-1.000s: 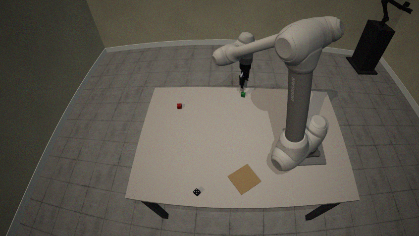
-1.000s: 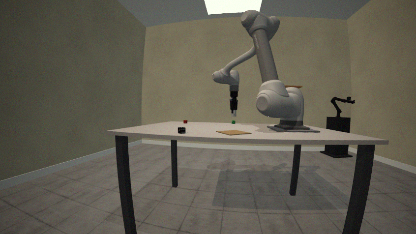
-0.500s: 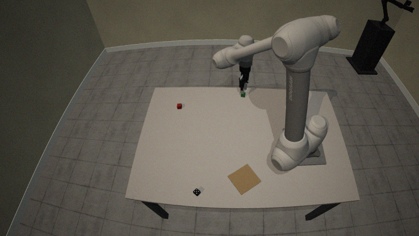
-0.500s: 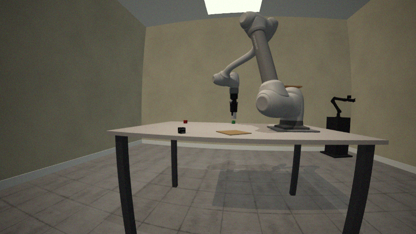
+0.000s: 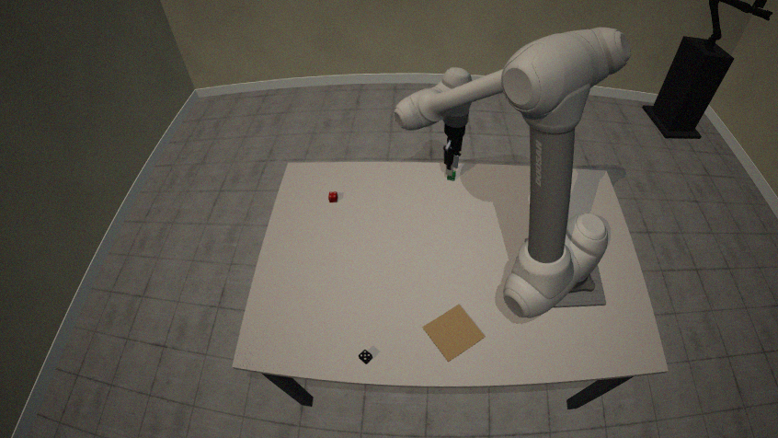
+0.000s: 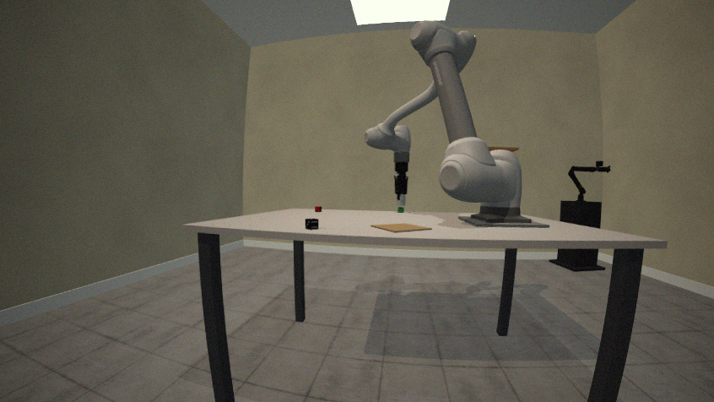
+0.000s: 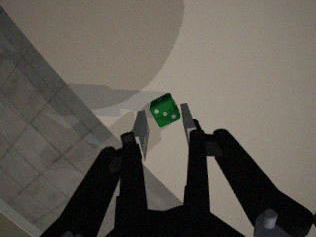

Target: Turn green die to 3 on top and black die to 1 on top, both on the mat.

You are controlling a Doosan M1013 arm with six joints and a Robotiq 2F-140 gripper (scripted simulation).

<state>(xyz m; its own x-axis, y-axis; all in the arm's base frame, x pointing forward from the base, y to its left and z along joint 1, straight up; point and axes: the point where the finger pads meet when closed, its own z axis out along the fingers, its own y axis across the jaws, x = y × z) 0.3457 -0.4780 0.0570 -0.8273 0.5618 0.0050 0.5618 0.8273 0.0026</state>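
Note:
The green die (image 5: 449,177) sits on the white table near its far edge; it also shows in the exterior view (image 6: 400,209) and in the wrist view (image 7: 165,110). My gripper (image 5: 450,162) hangs straight over it, fingers part open and empty, with the tips (image 7: 163,121) just above the die on either side of it. The black die (image 5: 365,356) lies near the front edge, left of the tan mat (image 5: 453,332), and off it. The red die (image 5: 333,196) lies at the far left of the table.
The arm's base (image 5: 554,272) stands on the right side of the table, right of the mat. The table's far edge runs close behind the green die. A black stand (image 5: 688,86) with a small arm is on the floor at the back right.

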